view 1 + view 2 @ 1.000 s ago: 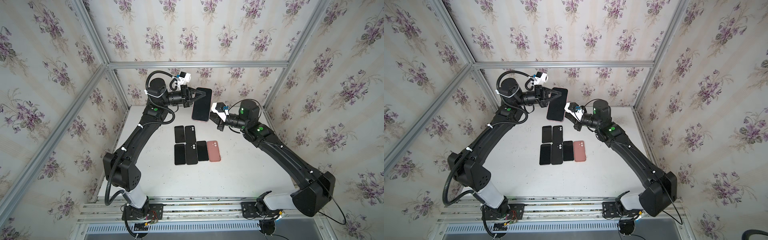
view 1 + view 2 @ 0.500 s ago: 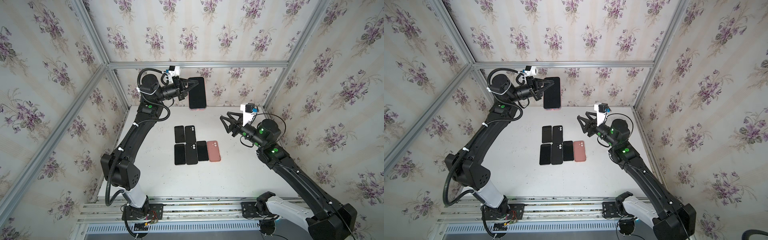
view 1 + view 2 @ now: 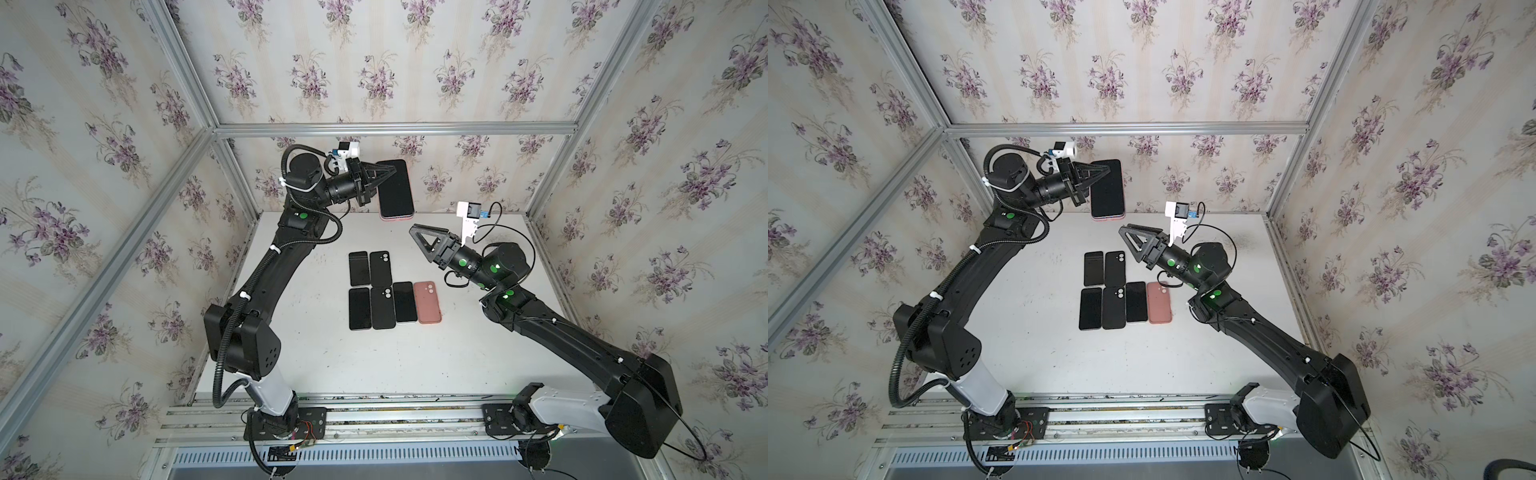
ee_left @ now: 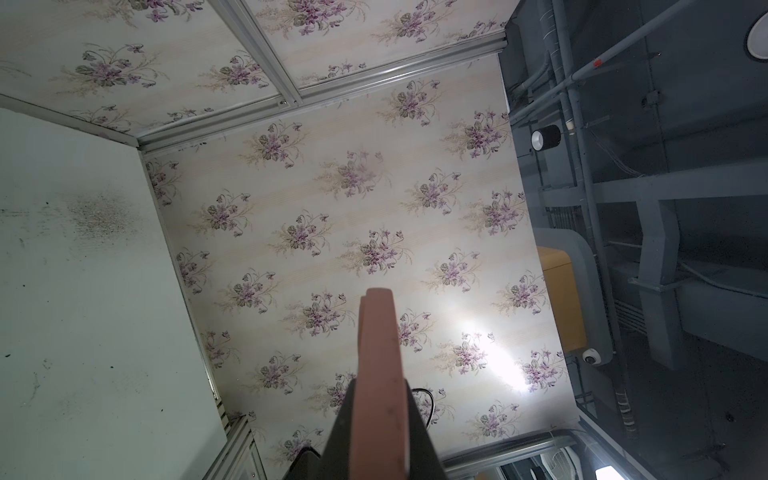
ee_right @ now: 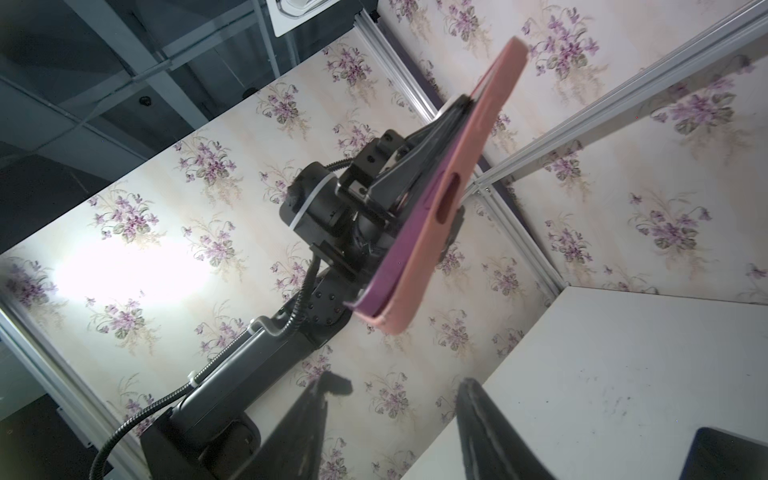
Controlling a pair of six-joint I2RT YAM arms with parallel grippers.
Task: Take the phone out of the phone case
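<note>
While the left end effector (image 3: 390, 170) is clenched on the pink phone case (image 5: 436, 208), the phone (image 3: 395, 187) sits partly inside it, both held off the desk (image 3: 332, 365), projecting past the fingertips. Right end effector (image 3: 415, 235): released, empty, well apart from the case.

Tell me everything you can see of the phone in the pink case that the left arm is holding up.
The cased phone is a slim, round-cornered slab: dark glossy screen facing the top cameras, matte salmon-pink case wrapping back and edges, rubbery-looking, with an elongated slot in one side edge. The phone looks partly out of the case. It hangs in the air above the table's far edge. The left gripper is shut on it across screen and back, from one long side; nothing else touches it.
</note>
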